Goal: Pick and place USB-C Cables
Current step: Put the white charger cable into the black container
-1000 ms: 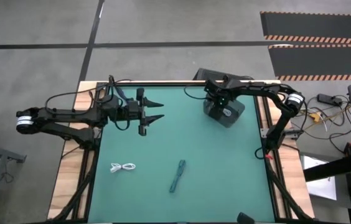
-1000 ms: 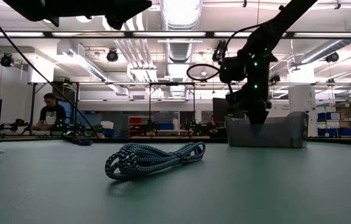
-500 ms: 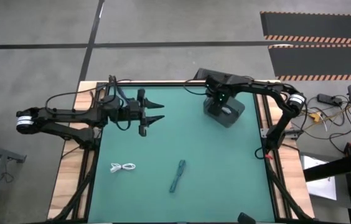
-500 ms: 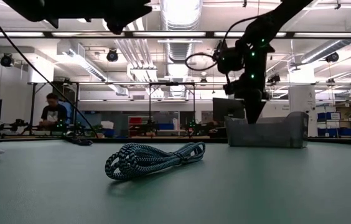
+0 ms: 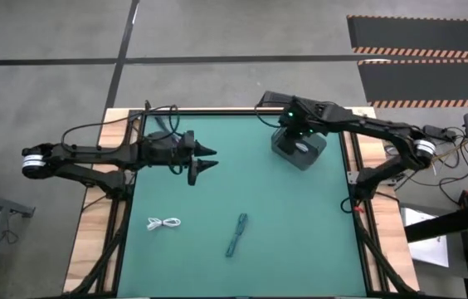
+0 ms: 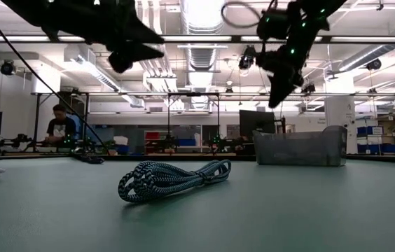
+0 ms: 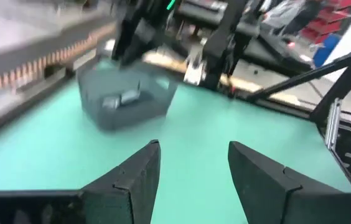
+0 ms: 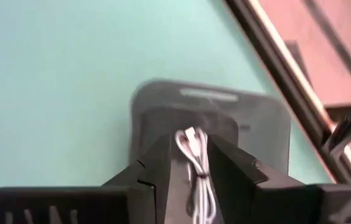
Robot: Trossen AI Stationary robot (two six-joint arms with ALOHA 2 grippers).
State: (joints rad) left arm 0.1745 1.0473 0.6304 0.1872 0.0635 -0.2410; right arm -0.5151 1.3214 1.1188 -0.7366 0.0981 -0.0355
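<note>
The grey bin (image 5: 314, 158) stands near the table's far right corner. My right gripper (image 5: 295, 135) hangs above it, fingers pointing down and slightly open. One white USB-C cable (image 8: 195, 163) lies inside the bin and shows through the gap between those fingers. A second white cable (image 5: 163, 223) rests flat on the mat at near left. A dark blue braided cable (image 5: 236, 234) lies flat at near centre and also shows close up as the braided cable (image 6: 173, 178) in the low view. My left gripper (image 5: 216, 156) hovers open over the far left of the mat.
The green mat (image 5: 284, 224) has bare room between the two loose cables and the bin. Wooden table edges and black robot wiring run along the left and right sides. A person (image 6: 59, 126) sits far behind the table in the room.
My right gripper has risen straight up out of the bin, from inside its walls to well above the rim, and its arm has swung out toward the table's right edge. The white cable stayed in the bin. My left gripper has rolled about its wrist and dipped lower.
</note>
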